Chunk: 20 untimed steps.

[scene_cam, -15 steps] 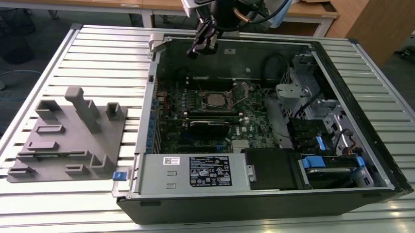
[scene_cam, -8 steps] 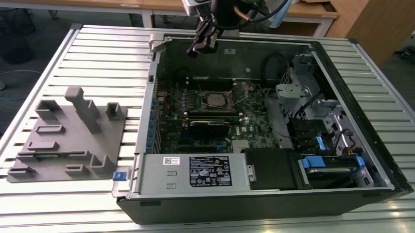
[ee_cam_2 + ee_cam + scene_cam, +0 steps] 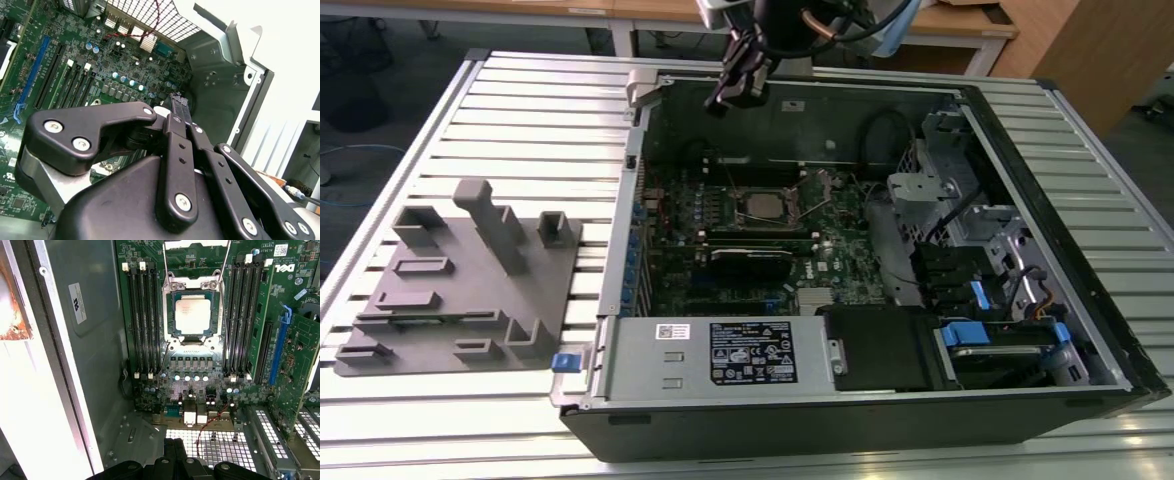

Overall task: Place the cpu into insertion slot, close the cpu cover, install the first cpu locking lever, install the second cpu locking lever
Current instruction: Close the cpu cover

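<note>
The cpu (image 3: 192, 315), a small silver-grey square, lies in the insertion slot (image 3: 172, 330) on the green motherboard (image 3: 834, 235); in the exterior view the cpu (image 3: 761, 204) shows in the middle of the open case. The cpu cover (image 3: 193, 343), a silvery frame, lies flat around the chip. Thin wire levers (image 3: 165, 262) (image 3: 226, 262) run by the socket's sides; whether they are latched I cannot tell. My gripper (image 3: 718, 103) hangs above the case's back wall, well away from the socket. Its black fingers are shut together on nothing in both wrist views (image 3: 179, 102) (image 3: 173, 442).
The computer case (image 3: 1067, 230) lies open on a slatted metal table (image 3: 520, 110). A grey fixture block (image 3: 460, 285) stands at the exterior view's left. Black memory slots (image 3: 142, 320) flank the socket, and a blue card slot (image 3: 280, 347) lies beyond them. Drive bays and cables (image 3: 987, 300) fill the case's right side.
</note>
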Motion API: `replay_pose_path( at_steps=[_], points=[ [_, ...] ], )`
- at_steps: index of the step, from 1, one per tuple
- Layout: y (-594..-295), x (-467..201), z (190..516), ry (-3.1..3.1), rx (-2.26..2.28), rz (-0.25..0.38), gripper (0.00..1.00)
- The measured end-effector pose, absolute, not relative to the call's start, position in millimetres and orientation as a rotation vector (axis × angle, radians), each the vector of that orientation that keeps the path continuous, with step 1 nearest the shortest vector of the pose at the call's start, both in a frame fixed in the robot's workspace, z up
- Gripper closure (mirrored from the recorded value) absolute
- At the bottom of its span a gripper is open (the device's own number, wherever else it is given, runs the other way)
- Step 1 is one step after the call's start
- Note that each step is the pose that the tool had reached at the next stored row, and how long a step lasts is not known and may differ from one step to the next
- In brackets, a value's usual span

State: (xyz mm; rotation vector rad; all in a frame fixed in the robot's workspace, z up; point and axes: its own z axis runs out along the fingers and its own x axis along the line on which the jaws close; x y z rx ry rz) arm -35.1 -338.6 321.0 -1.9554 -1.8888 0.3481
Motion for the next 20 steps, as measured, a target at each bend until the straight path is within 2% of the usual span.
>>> replay_pose_path(
  at_steps=[20],
  points=[
    [-338.6,-35.1,328.9,-1.889,-1.955,0.348,0.89]
  ],
)
